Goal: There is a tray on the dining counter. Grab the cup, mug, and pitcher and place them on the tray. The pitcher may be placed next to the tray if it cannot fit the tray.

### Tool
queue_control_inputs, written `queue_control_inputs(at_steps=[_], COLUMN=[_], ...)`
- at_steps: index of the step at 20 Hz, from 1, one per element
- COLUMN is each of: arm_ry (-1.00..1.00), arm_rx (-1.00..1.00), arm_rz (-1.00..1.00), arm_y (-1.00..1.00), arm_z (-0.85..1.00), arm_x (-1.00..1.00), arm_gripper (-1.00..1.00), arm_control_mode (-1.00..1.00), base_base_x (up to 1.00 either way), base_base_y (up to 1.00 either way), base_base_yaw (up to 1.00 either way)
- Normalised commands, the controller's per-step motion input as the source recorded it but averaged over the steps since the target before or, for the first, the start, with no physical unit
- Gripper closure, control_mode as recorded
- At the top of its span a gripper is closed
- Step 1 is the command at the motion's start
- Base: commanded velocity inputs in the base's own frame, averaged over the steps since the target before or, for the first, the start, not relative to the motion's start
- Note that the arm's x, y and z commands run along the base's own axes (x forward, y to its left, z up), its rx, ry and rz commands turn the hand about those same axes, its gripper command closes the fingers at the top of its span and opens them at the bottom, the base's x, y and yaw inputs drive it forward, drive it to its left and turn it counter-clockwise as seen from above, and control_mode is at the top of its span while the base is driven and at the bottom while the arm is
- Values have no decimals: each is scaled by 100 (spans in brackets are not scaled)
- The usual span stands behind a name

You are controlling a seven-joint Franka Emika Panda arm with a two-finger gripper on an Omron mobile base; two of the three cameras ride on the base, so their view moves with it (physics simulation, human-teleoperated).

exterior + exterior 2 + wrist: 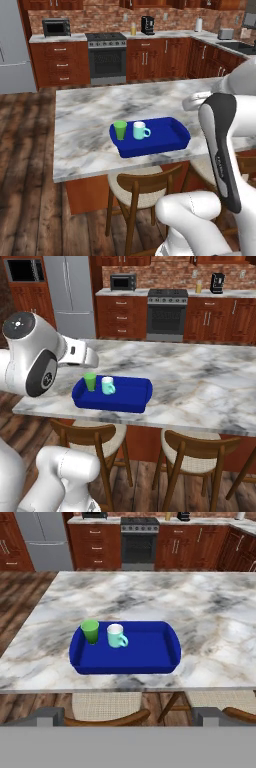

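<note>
The blue tray lies on the marble dining counter, near its front edge. At the tray's left end the green cup stands upright. The teal mug stands right beside it. The pitcher with yellow liquid stands far off on the back worktop, next to the coffee machine. My gripper is open and holds nothing. It hangs back from the counter's front edge, facing the tray.
Wooden stools stand under the counter's near edge. Against the back wall are a stove, a toaster oven, a black coffee machine and a fridge. A sink sits at the right.
</note>
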Motion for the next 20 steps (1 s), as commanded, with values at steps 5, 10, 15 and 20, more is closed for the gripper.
queue_control_inputs(at_steps=[5, 10, 15, 20], arm_ry=[0, 0, 0, 0], arm_rx=[0, 0, 0, 0], arm_rz=[0, 0, 0, 0], arm_y=[8, 8, 9, 5], arm_z=[0, 0, 0, 0], arm_x=[-12, -21, -28, -6], arm_gripper=[-100, -100, -100, -100], arm_control_mode=[-100, -100, -100, -100], base_base_x=[0, 0, 0, 0], base_base_y=[0, 0, 0, 0], base_base_yaw=[0, 0, 0, 0])
